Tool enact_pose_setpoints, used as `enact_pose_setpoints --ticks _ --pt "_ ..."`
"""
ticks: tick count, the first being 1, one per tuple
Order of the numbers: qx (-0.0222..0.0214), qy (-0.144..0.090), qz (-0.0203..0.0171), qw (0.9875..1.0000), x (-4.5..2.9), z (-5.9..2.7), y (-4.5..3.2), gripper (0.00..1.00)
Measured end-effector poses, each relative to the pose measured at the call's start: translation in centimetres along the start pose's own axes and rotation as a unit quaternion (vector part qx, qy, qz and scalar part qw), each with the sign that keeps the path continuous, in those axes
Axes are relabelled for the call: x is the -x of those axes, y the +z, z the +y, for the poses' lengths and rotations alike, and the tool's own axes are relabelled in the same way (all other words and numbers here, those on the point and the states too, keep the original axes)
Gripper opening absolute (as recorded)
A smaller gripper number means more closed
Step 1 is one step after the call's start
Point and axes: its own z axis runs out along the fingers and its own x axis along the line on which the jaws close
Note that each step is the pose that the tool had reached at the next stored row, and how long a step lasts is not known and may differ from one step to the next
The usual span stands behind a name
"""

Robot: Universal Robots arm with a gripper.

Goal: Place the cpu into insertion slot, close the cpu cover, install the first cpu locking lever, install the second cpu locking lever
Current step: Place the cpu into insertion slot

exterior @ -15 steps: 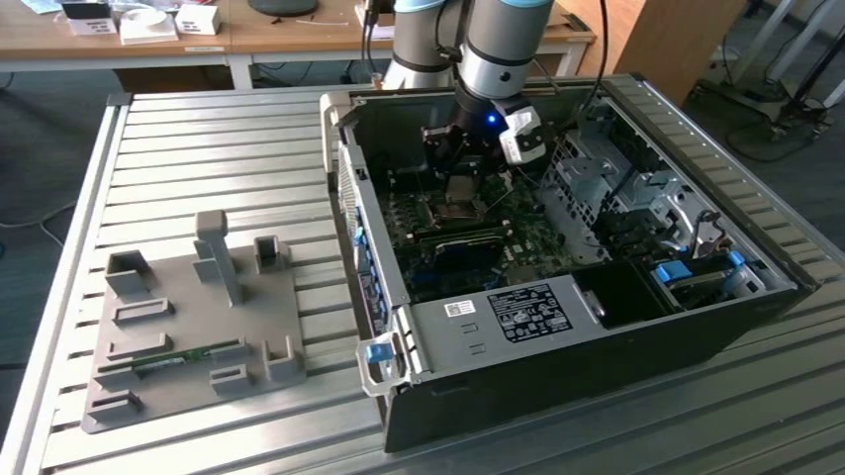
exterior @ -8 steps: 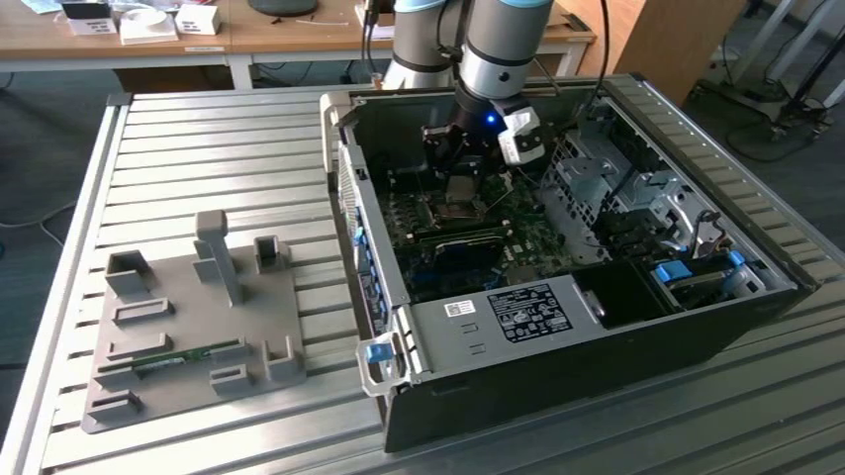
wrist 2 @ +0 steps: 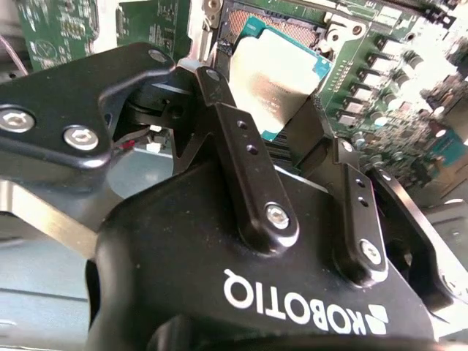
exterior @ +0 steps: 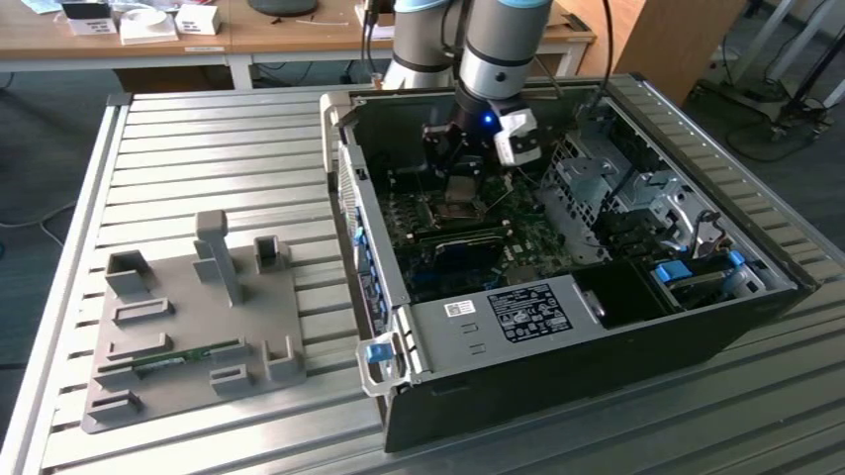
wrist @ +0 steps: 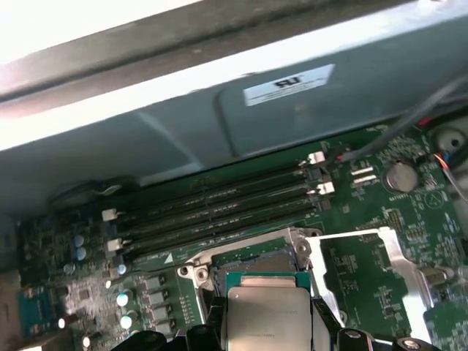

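End effector [wrist 2: 263, 99] is down inside the open computer case [exterior: 568, 336], fingers [wrist 2: 241, 139] pinching the cpu [wrist 2: 281, 69] by two opposite edges, silvery top up. In the first wrist view the cpu sits just over the insertion slot [wrist: 252, 265], covering its near part w/ a green substrate edge showing; can't tell if it touches the socket or hangs a bit above. The cpu cover [wrist: 401, 267] lies flipped open beside the slot, so nothing blocks the way in. Step in hand, as I judge it: seating the cpu. To do it well: keep the chip flat & parallel to the board, square its corners w/ the metal rim before lowering, go straight down w/ no sideways slide (socket contacts prob. bend easily), and let it settle w/o pressing. Views differ: the first wrist view gives slot, open cover and the memory slots [wrist: 219, 212] beyond, i.e. the alignment info. The second wrist view adds the grip itself, both fingers on the chip's edges. The exterior view gives overall pose: arm reaching down into the case, case on the slatted desk [exterior: 198, 148], w/ a gray fixture tray [exterior: 198, 327] well apart on the exterior view's left.
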Motion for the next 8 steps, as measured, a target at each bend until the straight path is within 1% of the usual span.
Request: enact_pose_setpoints --ticks 3,8 --pt "0.0002 0.024 -0.0021 0.9997 0.0 0.0 0.02 0.54" --pt "0.0002 0.025 -0.0022 0.9997 0.0 0.0 0.01 0.54"
